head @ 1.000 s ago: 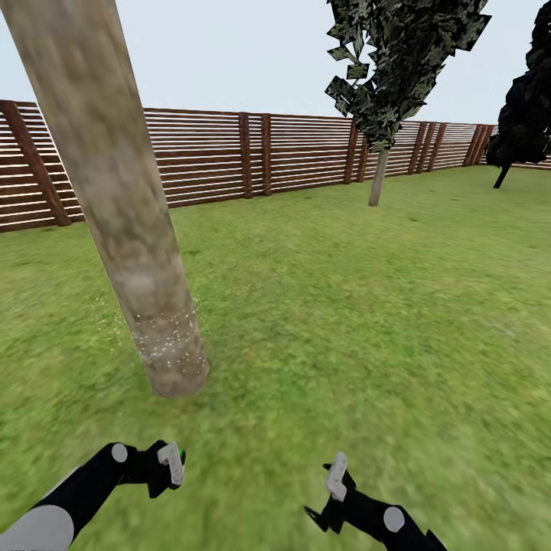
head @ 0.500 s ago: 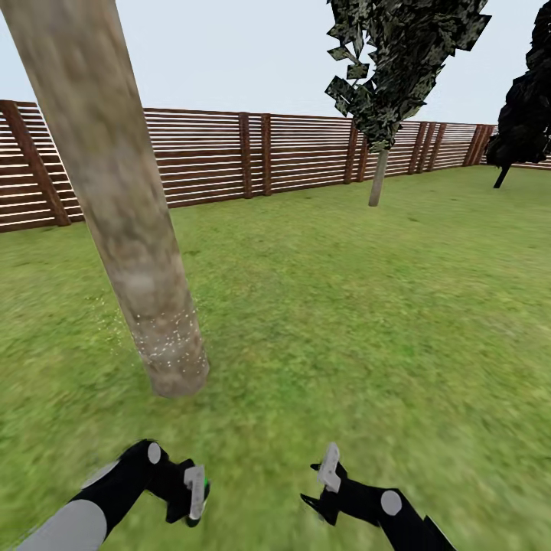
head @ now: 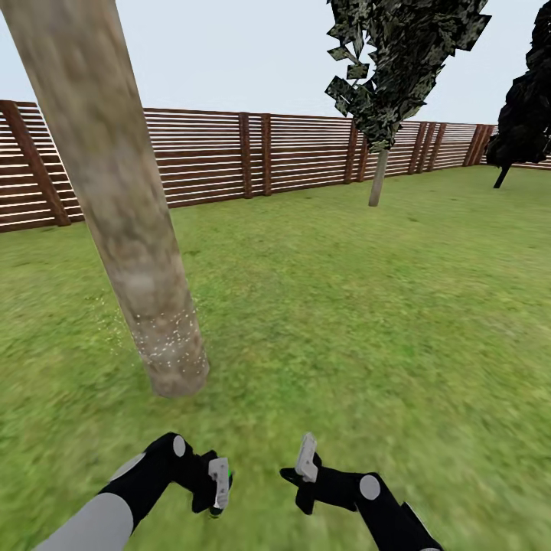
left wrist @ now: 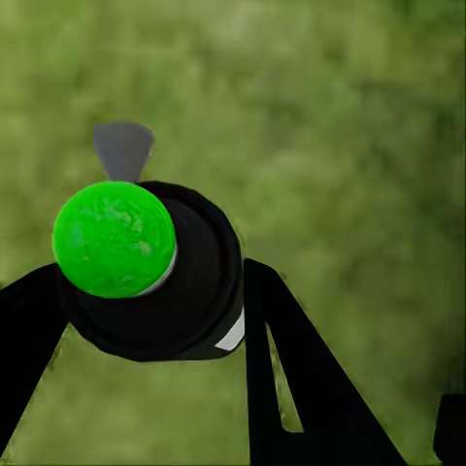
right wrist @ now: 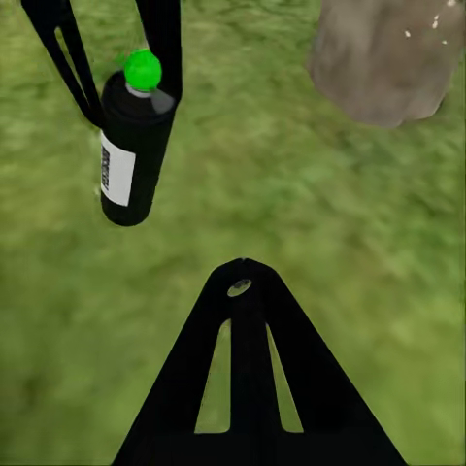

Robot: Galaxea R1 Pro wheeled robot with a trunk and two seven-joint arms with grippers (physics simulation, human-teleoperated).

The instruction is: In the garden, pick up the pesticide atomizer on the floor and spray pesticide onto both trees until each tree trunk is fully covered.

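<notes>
The near tree trunk [head: 141, 283], thick and pale, leans up the left of the head view, with white specks on its lowest part [head: 167, 337]. The second tree [head: 378, 177] stands far back by the fence under a mottled crown [head: 402, 53]. My left gripper [head: 218, 490] is shut on the pesticide atomizer [left wrist: 184, 291], a black bottle with a green cap [left wrist: 114, 238] and a white label. The right wrist view has the atomizer [right wrist: 131, 155] hanging between the left fingers [right wrist: 167, 44], with the trunk's base [right wrist: 388, 58] beyond. My right gripper [head: 306, 463] is shut on nothing, close beside the left one.
A brown slatted fence [head: 229, 157] rings the lawn [head: 367, 306]. A near-black conifer [head: 528, 107] stands at the far right. Open grass lies between the near trunk and the far tree.
Both grippers have moved inward toward each other, low over the grass. The left one carried the atomizer to the right and lower; the right one slid left.
</notes>
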